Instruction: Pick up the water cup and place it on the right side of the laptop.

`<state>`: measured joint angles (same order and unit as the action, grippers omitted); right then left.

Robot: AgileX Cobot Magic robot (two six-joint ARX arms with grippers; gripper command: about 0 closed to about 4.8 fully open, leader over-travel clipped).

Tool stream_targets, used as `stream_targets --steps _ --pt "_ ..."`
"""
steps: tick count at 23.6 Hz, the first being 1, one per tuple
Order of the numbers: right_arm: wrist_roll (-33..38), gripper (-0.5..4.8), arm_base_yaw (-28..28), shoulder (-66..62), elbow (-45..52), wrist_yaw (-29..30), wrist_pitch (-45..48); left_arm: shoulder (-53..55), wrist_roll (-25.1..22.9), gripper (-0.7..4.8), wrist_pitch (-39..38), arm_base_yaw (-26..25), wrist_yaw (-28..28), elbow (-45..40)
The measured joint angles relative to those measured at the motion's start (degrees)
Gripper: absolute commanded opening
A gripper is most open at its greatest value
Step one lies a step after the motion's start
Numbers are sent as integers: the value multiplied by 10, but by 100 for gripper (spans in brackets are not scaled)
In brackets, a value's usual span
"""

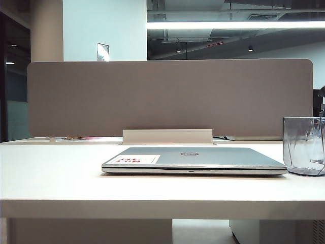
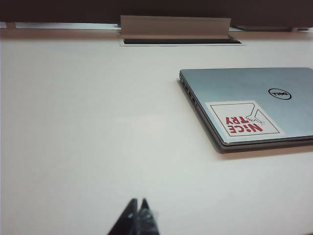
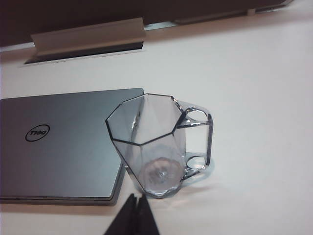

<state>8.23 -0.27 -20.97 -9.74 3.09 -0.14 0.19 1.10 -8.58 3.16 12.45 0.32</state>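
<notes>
white table backed by a grey partition panel, with a cable tray flap at its base.

A ceiling light strip glared white above the dim background, and the table was washed out. The laptop cast a thin shadow. Both wrist views were soft, with blurred fingertips.
</notes>
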Motion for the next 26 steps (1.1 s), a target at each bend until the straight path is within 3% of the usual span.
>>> stream_targets --steps 4,11,26 --pt "2 -6 5 103 29 -29 -24 0 0 -4 0 0 0 0" --pt "2 -6 5 210 79 -31 -61 0 -2 -4 0 0 0 0" --pt "-3 -6 5 207 94 -33 -109 0 -2 -3 -1 0 0 0"
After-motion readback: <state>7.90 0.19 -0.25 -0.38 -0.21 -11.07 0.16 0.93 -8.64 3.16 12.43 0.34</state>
